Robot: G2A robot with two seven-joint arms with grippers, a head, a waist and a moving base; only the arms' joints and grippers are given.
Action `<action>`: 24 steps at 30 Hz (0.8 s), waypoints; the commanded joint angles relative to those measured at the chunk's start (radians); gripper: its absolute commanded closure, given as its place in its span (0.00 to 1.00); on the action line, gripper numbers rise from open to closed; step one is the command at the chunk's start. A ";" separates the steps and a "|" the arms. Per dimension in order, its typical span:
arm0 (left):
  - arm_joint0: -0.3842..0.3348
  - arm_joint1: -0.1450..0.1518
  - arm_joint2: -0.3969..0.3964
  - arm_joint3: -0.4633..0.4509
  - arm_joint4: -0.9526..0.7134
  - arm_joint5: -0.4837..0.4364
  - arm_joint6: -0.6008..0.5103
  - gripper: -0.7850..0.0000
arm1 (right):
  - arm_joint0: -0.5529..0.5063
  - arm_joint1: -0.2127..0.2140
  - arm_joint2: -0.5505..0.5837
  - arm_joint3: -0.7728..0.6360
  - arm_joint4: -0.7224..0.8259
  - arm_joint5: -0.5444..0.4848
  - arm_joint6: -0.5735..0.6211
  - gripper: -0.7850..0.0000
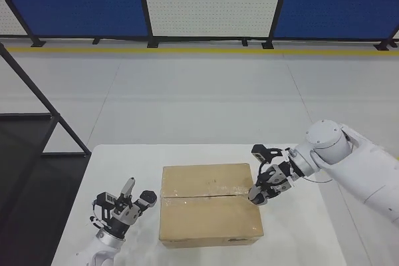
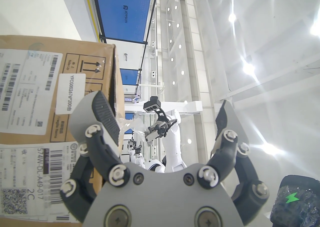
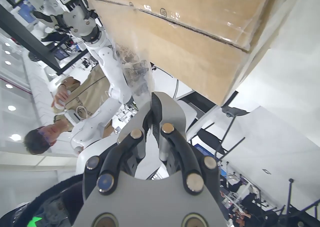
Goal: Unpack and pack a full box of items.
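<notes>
Unpacking barely begun
The box (image 1: 209, 203) sits shut on the worktop (image 1: 120, 163); right claw (image 3: 151, 110) pinches clear tape (image 3: 136, 75) at its right seam end, left claw (image 2: 162, 107) spread beside its left wall; emptying and repacking remain.

1. One cardboard box (image 1: 210, 205).
2. One white table (image 1: 299, 233), under the box.
3. Two grippers: the left gripper (image 1: 138, 191) just beside one end of the box, the right gripper (image 1: 256, 197) at the opposite end.
4. One strip of clear tape (image 3: 138, 80), coming off the box's edge (pinched in the right gripper).
5. At least three white labels (image 2: 27, 87), on the box's side facing the left gripper.
</notes>
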 commanded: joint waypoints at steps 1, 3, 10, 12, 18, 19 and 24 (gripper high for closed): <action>-0.001 0.000 0.001 0.002 0.001 0.002 -0.001 0.00 | -0.008 -0.001 0.000 0.018 0.042 -0.004 0.004 1.00; -0.003 0.000 0.001 0.003 0.003 0.004 0.000 0.00 | -0.016 -0.001 0.000 0.026 0.074 -0.017 0.018 1.00; -0.007 0.000 0.008 0.006 0.009 0.005 0.002 0.00 | -0.031 0.010 0.000 0.030 0.134 -0.035 0.035 1.00; -0.007 -0.001 0.010 0.006 0.011 0.004 0.002 0.00 | -0.033 0.016 0.000 0.024 0.143 -0.035 0.035 1.00; -0.007 -0.001 0.013 0.008 0.012 0.005 0.002 0.00 | -0.042 0.038 0.000 -0.021 0.149 -0.035 0.035 1.00; -0.006 -0.001 0.012 0.005 0.010 -0.002 0.002 0.00 | -0.045 0.042 0.000 -0.032 0.152 -0.035 0.035 1.00; 0.003 -0.005 0.005 -0.032 -0.068 -0.046 -0.011 0.00 | -0.055 0.066 0.000 -0.061 0.162 -0.035 0.035 1.00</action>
